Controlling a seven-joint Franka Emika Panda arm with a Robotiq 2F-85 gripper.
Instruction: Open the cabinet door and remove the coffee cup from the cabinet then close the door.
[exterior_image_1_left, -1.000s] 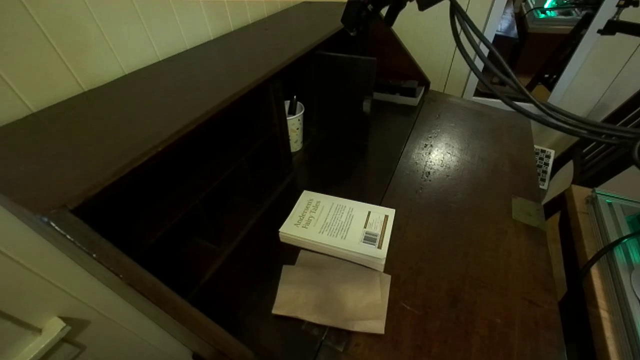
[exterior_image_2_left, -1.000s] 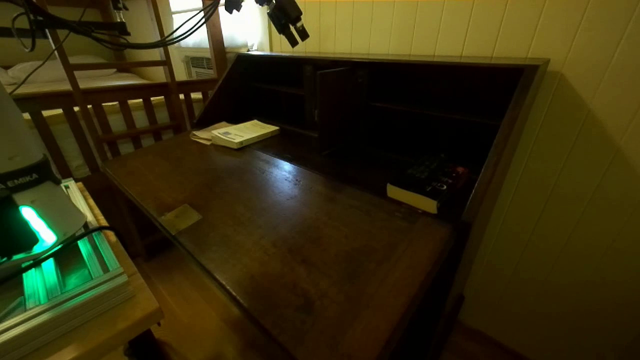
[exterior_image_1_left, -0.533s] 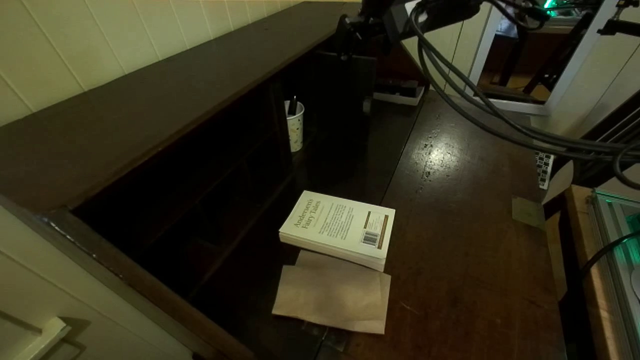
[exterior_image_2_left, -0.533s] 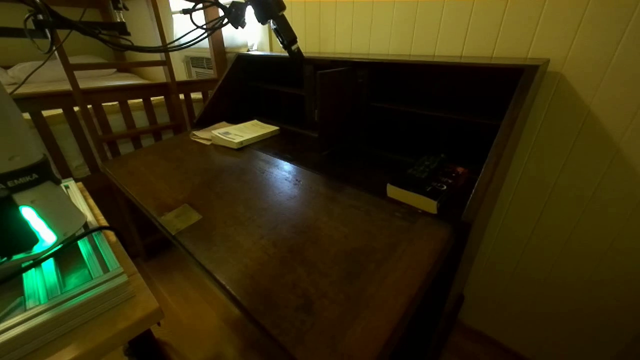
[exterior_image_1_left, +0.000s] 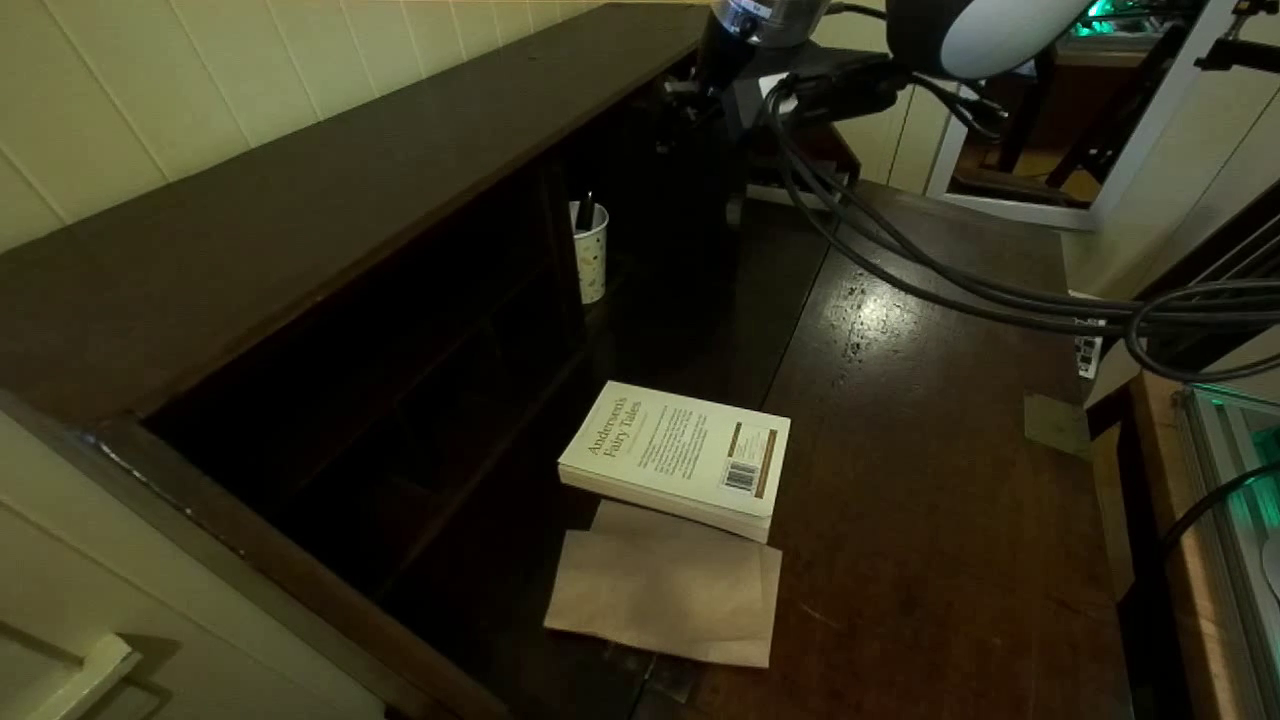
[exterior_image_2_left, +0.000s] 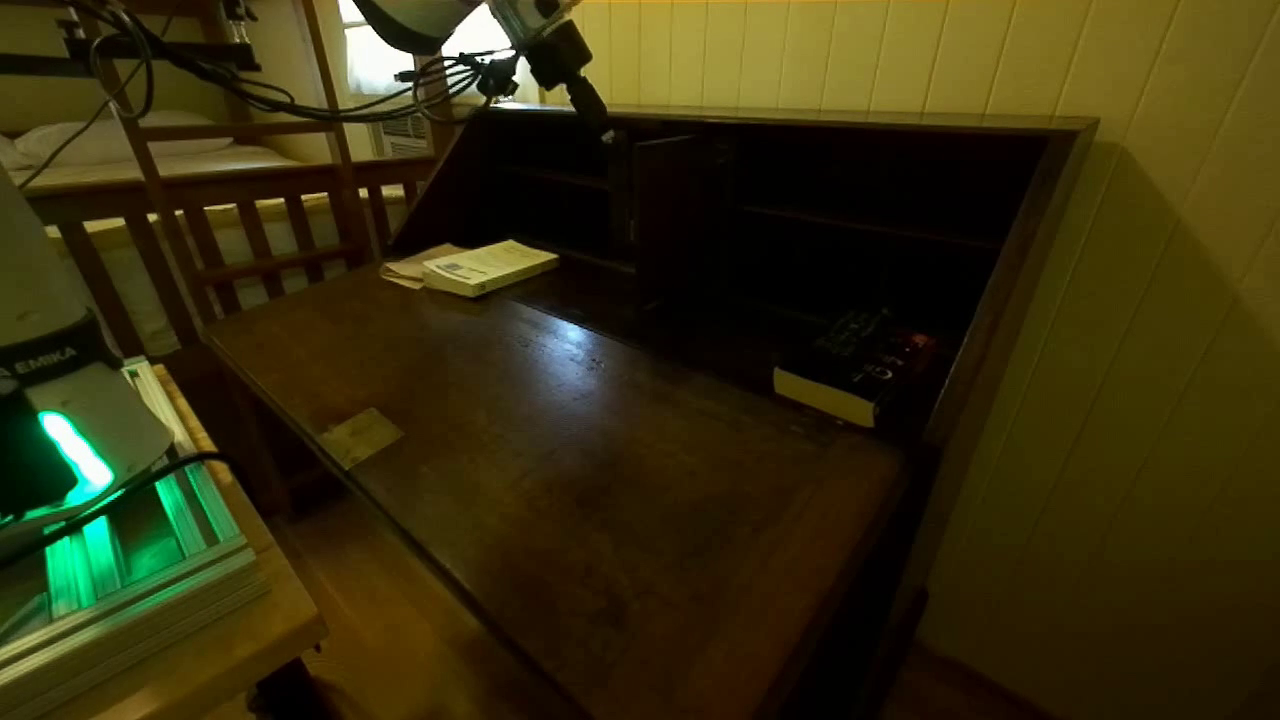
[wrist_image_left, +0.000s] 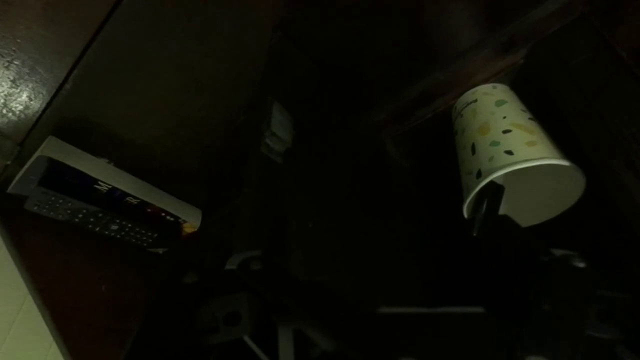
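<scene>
The coffee cup stands upright inside the cabinet, in the compartment beside the opened cabinet door. A dark stick projects above its rim. The door is swung outward toward the bench, with a small pale fitting near its free edge.

The gripper is released, its jaws spread wide apart. In both exterior views it is at the upper front of the compartment, near the top of the door; contact with either cannot be determined in the low light. The cup is below the gripper and near it. In the wrist view its mouth faces the camera, close to the jaw at that picture's right; whether they touch cannot be told.

On the bench, a white book lies just beside brown paper sheets. A dark-covered book lies past the door, well apart from the white one, with a remote control close against or upon it.
</scene>
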